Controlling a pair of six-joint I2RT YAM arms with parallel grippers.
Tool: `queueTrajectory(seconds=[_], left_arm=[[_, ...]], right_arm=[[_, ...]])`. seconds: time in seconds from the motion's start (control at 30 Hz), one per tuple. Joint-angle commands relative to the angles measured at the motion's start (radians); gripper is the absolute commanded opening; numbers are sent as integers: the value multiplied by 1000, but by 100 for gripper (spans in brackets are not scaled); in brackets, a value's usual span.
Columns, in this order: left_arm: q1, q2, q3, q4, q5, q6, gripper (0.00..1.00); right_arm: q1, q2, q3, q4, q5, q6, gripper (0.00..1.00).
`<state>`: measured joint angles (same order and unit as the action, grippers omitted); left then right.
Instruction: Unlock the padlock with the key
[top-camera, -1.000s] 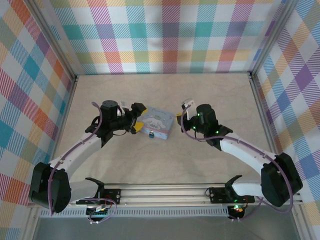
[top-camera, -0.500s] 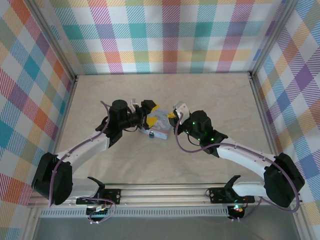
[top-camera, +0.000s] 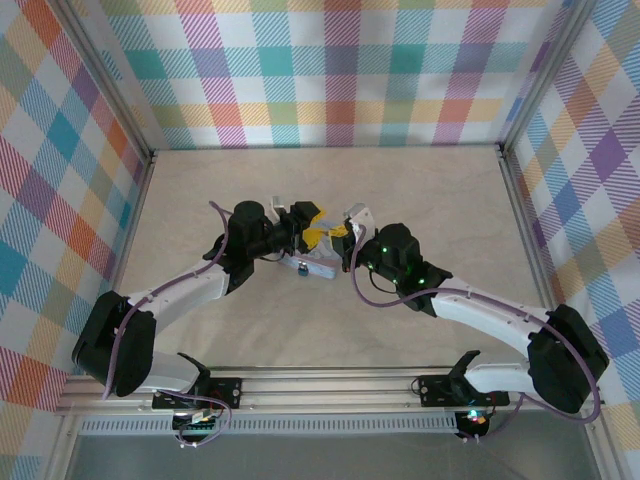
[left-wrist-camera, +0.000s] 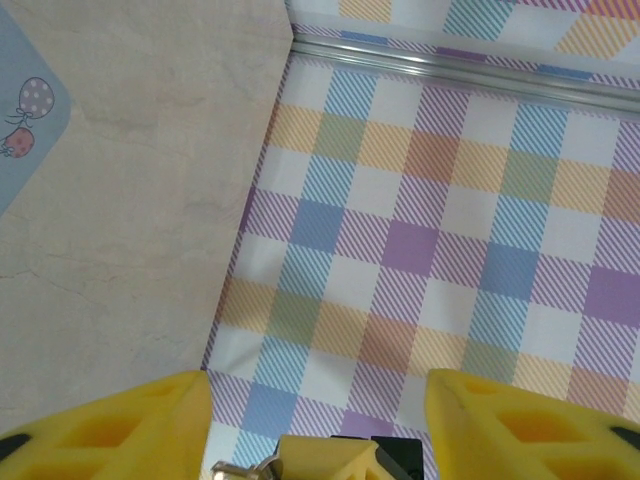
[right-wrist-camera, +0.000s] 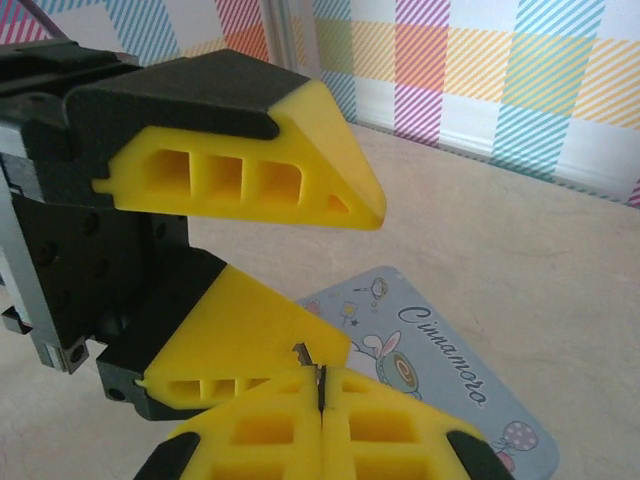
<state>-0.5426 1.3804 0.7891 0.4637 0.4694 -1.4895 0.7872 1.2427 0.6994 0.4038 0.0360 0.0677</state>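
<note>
The tiny teal and dark padlock (top-camera: 301, 267) sits at the near edge of the pastel-blue cartoon tin (top-camera: 325, 260). Above the tin the two grippers meet. My right gripper (right-wrist-camera: 320, 385) is shut on the key (right-wrist-camera: 304, 354), whose small metal tip sticks out between the yellow fingertips. My left gripper (left-wrist-camera: 315, 390) stands open, its yellow fingers (right-wrist-camera: 250, 175) spread wide above and below the right gripper's tip. In the left wrist view the right gripper's yellow tip (left-wrist-camera: 320, 460) and a bit of metal (left-wrist-camera: 238, 468) show between the left fingers.
The tin's lid (right-wrist-camera: 450, 370) lies flat on the beige table (top-camera: 330, 180) below both grippers. Plaid walls (top-camera: 340, 70) close the table on three sides, with an aluminium rail (left-wrist-camera: 450, 70) along the wall's foot.
Both grippers have moved toward each other and now meet over the tin. The right gripper's tip with the key has come between the left gripper's open fingers.
</note>
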Motion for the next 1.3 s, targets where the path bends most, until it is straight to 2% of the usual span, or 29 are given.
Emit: queueTrajectory(seconds=[0.0,0.37,0.57,0.97,1.27], left_arm=[[-10,4,6,64,-8,5,50],[-10,-7,5,45,-14,18,28],[-11,-16,11,2,-11,50,20],[-11,-20,18,-65,3,115,18],[-14,-20,18,-62,6,116,17]], right_arm=[[9,13,26,36,-28,29,0],[14,8,31,34,-18,46,0],[13,3,32,33,-7,49,0],[14,9,47,32,-2,54,0],[13,26,57,36,-1,64,0]])
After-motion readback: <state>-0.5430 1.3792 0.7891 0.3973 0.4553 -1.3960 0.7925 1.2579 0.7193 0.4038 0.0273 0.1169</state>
